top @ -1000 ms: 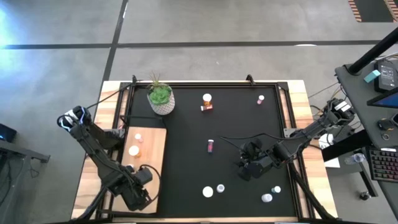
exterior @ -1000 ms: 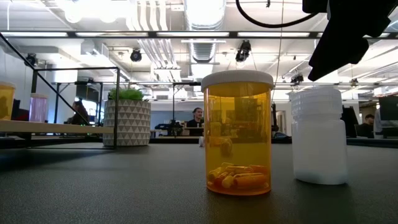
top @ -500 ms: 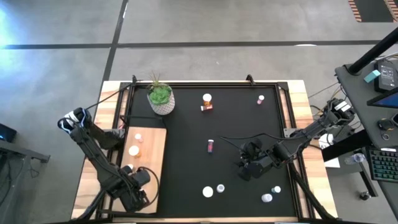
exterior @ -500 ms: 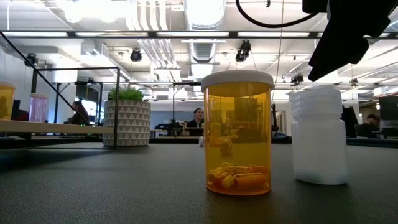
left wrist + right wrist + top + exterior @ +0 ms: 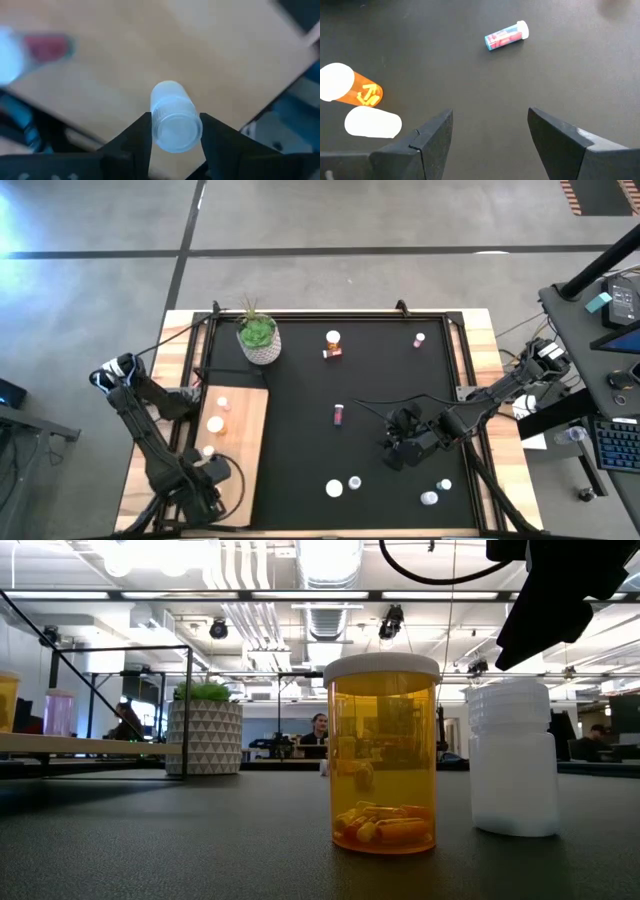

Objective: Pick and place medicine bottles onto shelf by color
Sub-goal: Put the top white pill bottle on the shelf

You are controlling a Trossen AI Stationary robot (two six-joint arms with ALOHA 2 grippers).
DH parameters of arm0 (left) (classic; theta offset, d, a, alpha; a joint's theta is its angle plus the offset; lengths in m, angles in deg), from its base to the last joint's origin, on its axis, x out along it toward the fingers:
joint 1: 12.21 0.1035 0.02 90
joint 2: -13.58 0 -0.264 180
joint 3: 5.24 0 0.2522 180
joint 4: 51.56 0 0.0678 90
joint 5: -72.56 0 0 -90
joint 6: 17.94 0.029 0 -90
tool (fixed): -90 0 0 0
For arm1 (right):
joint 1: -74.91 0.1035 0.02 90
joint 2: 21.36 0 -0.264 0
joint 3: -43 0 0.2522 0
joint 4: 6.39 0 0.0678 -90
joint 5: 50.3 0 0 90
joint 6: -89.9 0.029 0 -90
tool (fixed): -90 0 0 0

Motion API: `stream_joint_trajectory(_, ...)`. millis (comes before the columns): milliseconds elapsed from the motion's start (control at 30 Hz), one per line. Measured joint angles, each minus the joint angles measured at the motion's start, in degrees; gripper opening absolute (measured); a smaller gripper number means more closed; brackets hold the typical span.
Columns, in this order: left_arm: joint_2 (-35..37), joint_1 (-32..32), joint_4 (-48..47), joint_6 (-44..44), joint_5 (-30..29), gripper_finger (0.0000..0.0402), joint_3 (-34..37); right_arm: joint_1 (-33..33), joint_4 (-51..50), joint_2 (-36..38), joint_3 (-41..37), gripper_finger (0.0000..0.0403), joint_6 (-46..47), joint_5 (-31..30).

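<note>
Sliding back off the shelf (image 5: 243,425) toward the table's near edge, the left hand (image 5: 172,131) still holds a white bottle (image 5: 174,117) between its closed fingers, while the right hand (image 5: 490,131) waits open over the mat, next needing another bottle.

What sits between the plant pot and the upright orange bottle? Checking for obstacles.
Nothing: bare black mat separates plant pot from orange bottle, per the high view.
</note>
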Motion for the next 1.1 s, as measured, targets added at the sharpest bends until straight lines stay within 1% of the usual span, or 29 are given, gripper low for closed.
stream_joint_trajectory(167,0.1,-3.1,-2.7,-3.0,-0.1,0.0130,0.0,0.0,0.0,0.0,0.0,0.0249,0.0,0.0)
stream_joint_trajectory(300,0.3,-4.4,-3.8,-3.3,-0.1,0.0130,0.0,0.0,0.0,0.0,0.0,0.0249,0.0,0.0)
stream_joint_trajectory(700,0.7,-4.6,-2.1,-3.3,-3.4,0.0132,0.7,0.0,0.0,0.0,0.0,0.0249,0.0,0.0)
stream_joint_trajectory(1100,0.6,-4.6,-1.2,-4.8,-4.0,0.0190,0.8,0.0,0.0,0.0,0.0,0.0249,0.0,0.0)
